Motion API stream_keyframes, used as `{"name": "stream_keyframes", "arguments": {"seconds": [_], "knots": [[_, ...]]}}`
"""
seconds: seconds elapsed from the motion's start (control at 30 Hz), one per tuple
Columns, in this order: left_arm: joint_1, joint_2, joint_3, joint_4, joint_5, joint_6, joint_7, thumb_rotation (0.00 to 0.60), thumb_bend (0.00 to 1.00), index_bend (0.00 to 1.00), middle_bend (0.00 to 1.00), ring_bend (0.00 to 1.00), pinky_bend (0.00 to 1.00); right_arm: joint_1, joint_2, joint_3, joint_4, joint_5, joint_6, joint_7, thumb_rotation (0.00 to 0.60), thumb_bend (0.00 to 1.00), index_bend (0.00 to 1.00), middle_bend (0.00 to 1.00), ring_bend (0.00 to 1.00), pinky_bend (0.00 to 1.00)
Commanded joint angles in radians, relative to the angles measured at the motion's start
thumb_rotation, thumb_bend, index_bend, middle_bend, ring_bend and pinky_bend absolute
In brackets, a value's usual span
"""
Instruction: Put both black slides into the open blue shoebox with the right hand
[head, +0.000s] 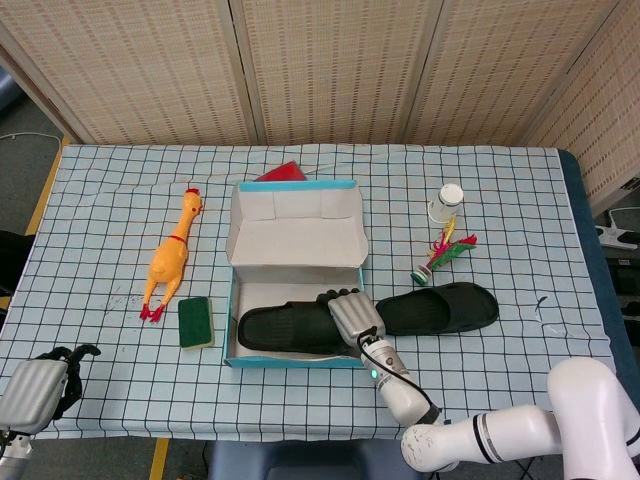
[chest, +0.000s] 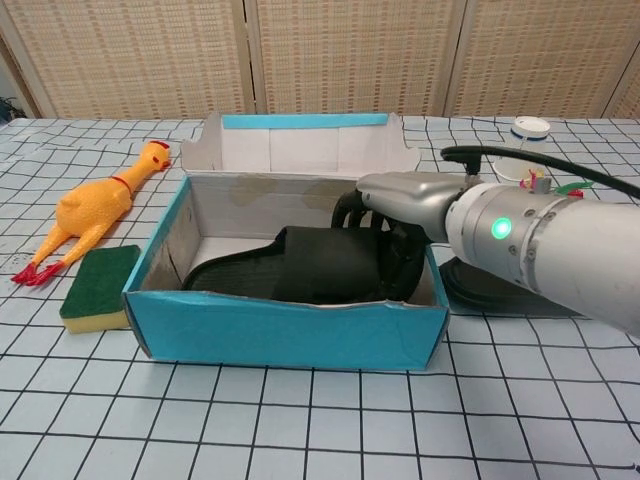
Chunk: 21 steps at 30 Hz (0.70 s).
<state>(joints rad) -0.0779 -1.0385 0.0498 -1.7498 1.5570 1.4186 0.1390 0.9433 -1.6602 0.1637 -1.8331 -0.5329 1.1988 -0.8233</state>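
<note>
The open blue shoebox (head: 294, 235) (chest: 290, 335) stands mid-table with its lid flap up at the back. One black slide (head: 285, 328) (chest: 300, 265) lies inside it along the front wall, toe to the right. My right hand (head: 352, 314) (chest: 400, 205) reaches over the box's right end and still grips that slide's toe end. The second black slide (head: 440, 308) (chest: 462, 292) lies on the cloth just right of the box, mostly hidden behind my right arm in the chest view. My left hand (head: 35, 390) rests at the near left corner, holding nothing.
A yellow rubber chicken (head: 170, 258) (chest: 95, 205) and a green sponge (head: 196, 321) (chest: 98, 285) lie left of the box. A white bottle (head: 446, 203) and a feathered toy (head: 442, 256) sit at the right rear. A red object (head: 281, 172) peeks out behind the box.
</note>
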Motion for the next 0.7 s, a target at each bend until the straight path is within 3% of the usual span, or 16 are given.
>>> {"name": "stream_keyframes", "arguments": {"seconds": [0.03, 0.17, 0.3, 0.33, 0.4, 0.57, 0.7], "knots": [[0.000, 0.000, 0.000, 0.000, -0.001, -0.001, 0.000, 0.600, 0.48, 0.35, 0.36, 0.39, 0.55, -0.002, -0.006, -0.007, 0.017, 0.005, -0.017, 0.009, 0.600, 0.08, 0.51, 0.46, 0.25, 0.41], [-0.001, 0.000, 0.000, 0.000, -0.001, -0.003, 0.002, 0.600, 0.48, 0.35, 0.36, 0.39, 0.55, -0.011, -0.003, -0.006, 0.037, -0.011, -0.055, 0.051, 0.600, 0.08, 0.44, 0.44, 0.23, 0.41], [-0.001, 0.000, 0.000, 0.000, -0.003, -0.004, 0.002, 0.600, 0.48, 0.35, 0.36, 0.39, 0.55, -0.028, 0.028, -0.007, 0.027, -0.077, -0.099, 0.119, 0.600, 0.08, 0.15, 0.22, 0.03, 0.38], [-0.002, 0.000, 0.000, 0.000, -0.004, -0.004, 0.002, 0.600, 0.48, 0.35, 0.36, 0.39, 0.55, -0.036, 0.040, -0.009, 0.016, -0.104, -0.105, 0.139, 0.600, 0.08, 0.08, 0.15, 0.00, 0.35], [-0.003, 0.000, -0.001, 0.000, -0.005, -0.006, 0.002, 0.600, 0.48, 0.35, 0.36, 0.39, 0.55, -0.046, 0.063, -0.012, -0.006, -0.139, -0.111, 0.163, 0.600, 0.08, 0.02, 0.08, 0.00, 0.31], [-0.002, -0.001, 0.001, 0.000, -0.003, -0.007, 0.005, 0.600, 0.48, 0.35, 0.36, 0.39, 0.55, -0.077, 0.134, -0.028, -0.079, -0.230, -0.108, 0.211, 0.600, 0.08, 0.00, 0.00, 0.00, 0.16], [-0.004, -0.002, 0.001, -0.002, -0.006, -0.010, 0.011, 0.600, 0.48, 0.35, 0.36, 0.39, 0.55, -0.099, 0.196, -0.040, -0.138, -0.275, -0.110, 0.244, 0.600, 0.08, 0.00, 0.00, 0.00, 0.15]]}}
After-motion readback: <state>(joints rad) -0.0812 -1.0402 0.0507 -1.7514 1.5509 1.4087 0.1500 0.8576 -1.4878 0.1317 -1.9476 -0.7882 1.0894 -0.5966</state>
